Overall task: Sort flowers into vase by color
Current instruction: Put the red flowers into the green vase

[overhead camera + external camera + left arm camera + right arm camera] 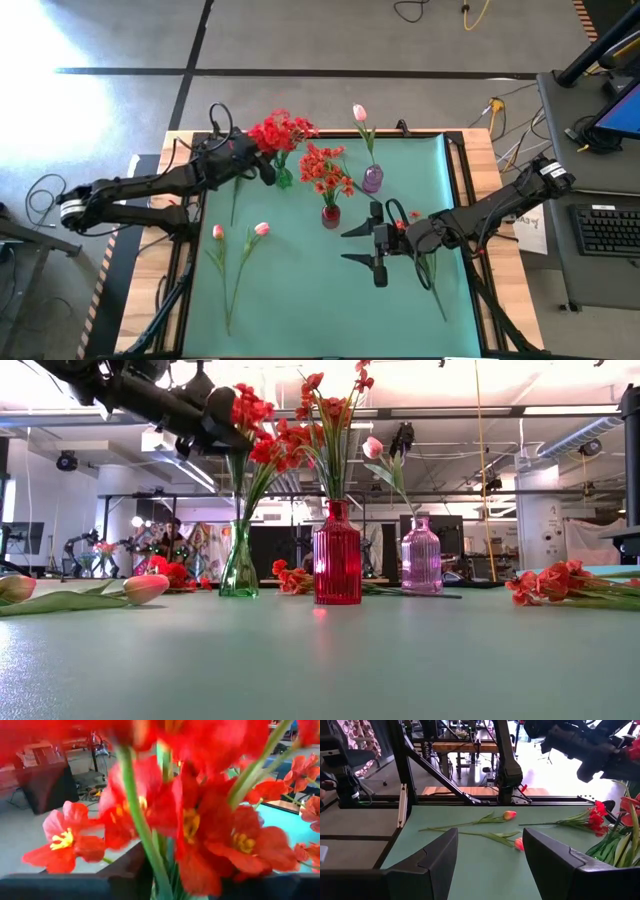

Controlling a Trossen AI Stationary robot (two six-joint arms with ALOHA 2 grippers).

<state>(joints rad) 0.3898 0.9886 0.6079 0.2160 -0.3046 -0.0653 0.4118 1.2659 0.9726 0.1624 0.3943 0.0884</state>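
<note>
A green vase point(283, 179) holds red blossoms point(281, 130), a red vase point(330, 215) holds orange-red blossoms point(325, 170), and a purple vase point(372, 180) holds one pink tulip point(359, 113). My left gripper point(267, 167) is at the red bunch above the green vase, open, with green stems point(142, 827) between its fingers. Two pink tulips point(261, 229) point(218, 232) lie flat on the green mat. My right gripper point(356, 244) hovers open near the red vase. A red flower point(404, 225) lies under the right arm, and another red flower point(592, 818) lies under the left arm. My left gripper's fingers stand on either side of the red bunch's stems above the green vase. One stem point(150, 857) runs close along the inner edge of one finger point(125, 870); whether they touch, I cannot tell. The stems stay upright in the vase.
The three vases stand close together at the far middle of the green mat point(300, 310). The mat's near half is bare apart from the two tulip stems at its left and a red flower's stem at its right. A wooden table rim point(490, 180) and metal frame bars surround the mat.
</note>
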